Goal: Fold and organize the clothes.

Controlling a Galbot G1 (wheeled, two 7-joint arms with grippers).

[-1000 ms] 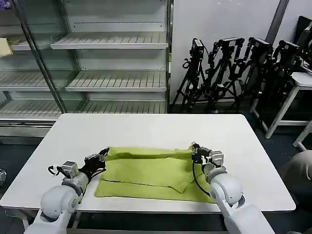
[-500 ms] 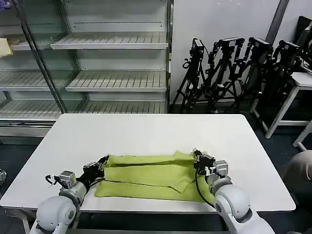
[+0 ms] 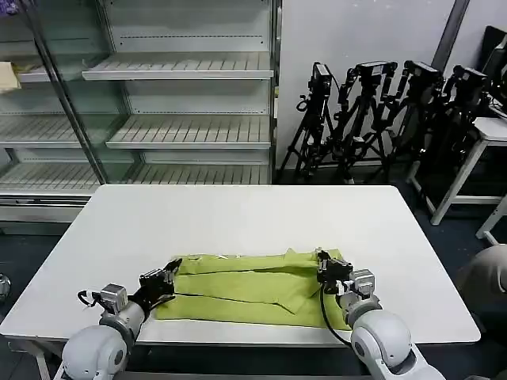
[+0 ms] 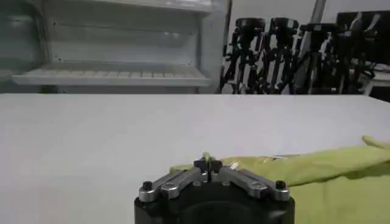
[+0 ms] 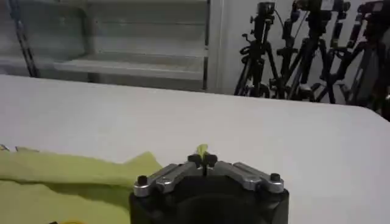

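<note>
Folding underway: T-shirt [image 3: 252, 286] lies as long band at near edge of surface [image 3: 238, 218]. Left claw [image 3: 168, 273], right claw [image 3: 323, 264] each clenched on far-edge fabric (ends). Crosswise folds, tidying left.

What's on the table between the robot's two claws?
In the head view, the folded green T-shirt stretches between the left end effector and the right end effector. Each pinches one end of it, low over the white table.
</note>
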